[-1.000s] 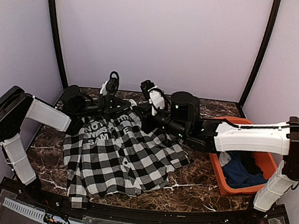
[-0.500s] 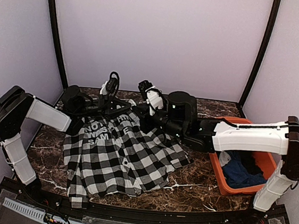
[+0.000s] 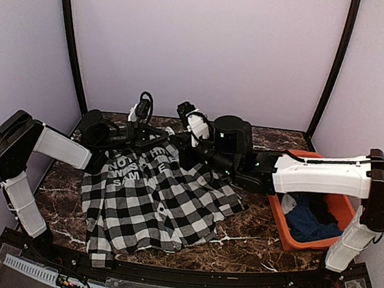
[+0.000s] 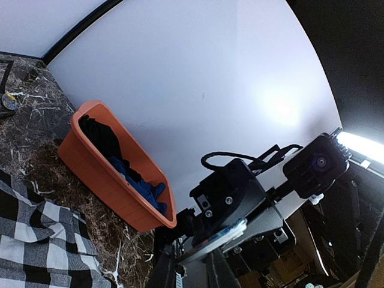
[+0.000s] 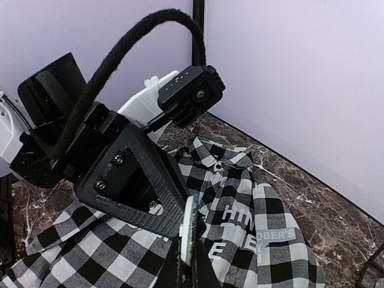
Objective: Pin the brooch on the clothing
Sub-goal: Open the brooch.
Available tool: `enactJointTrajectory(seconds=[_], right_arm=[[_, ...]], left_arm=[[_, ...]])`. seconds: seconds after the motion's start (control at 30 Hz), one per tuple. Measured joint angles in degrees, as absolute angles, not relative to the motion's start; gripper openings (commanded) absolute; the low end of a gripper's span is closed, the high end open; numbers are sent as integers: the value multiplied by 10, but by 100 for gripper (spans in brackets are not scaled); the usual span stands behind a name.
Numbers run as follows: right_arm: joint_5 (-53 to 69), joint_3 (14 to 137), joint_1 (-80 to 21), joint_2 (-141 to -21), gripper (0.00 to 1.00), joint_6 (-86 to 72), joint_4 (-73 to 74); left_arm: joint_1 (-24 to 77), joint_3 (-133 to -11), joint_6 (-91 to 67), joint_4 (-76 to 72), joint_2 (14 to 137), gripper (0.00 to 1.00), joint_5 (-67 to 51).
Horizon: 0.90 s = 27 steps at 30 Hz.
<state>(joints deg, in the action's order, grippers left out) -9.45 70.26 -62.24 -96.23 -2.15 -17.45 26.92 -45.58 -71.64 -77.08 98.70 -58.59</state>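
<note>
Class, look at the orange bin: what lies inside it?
Inside the bin, a blue garment and a black cloth show, heaped together. Whatever lies beneath them is covered.

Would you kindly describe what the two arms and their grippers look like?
The left arm and right arm have white links between rounded black joints. The left gripper and right gripper are black and angular; a braided black cable loops over the left one.

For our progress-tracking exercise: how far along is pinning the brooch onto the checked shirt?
Done: the checked shirt lies spread on the table, lettering up. In hand: the right gripper is shut on a thin pale disc, likely the brooch, over the shirt, with the left gripper close beside it. Remaining: no brooch shows fastened to the fabric.
</note>
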Motion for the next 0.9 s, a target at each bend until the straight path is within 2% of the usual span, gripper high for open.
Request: enactJointTrajectory(seconds=[0.23,0.37,0.9], right_arm=[[-105,711,-623,-966,0,-25,-160],[-108,712,-623,-966,0,-27,-157],[-75,700,-604,-958,0,-45,-176]], left_arm=[[271,-457,-718,-771,993,1,-585],[272,-459,-719,-770,993,1,-584],[278,-470,-727,-761,993,13,-582]])
